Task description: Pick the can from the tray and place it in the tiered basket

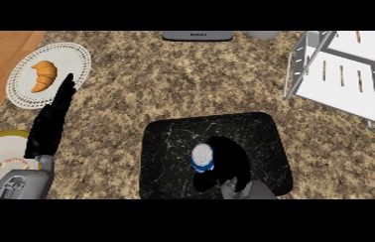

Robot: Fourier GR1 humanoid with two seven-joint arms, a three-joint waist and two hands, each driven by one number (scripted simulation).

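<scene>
A black tray point(168, 137) lies on the counter at the lower middle. On it stands the can point(202, 156), white-topped with a blue side. My right hand point(228, 159) comes up from the lower edge and lies against the can's right side, with its fingers curled round the far side and the thumb below. The hand is black against the black tray, so its outline is hard to follow. The tiered basket point(330, 70), a white wire frame, stands at the upper right. My left hand point(51, 119) rests open at the left, fingers pointing up.
A white plate point(70, 55) with a croissant point(45, 75) sits at the upper left, just beyond my left fingertips. Another plate point(11, 147) shows at the left edge. A grey appliance point(198, 35) stands at the back edge.
</scene>
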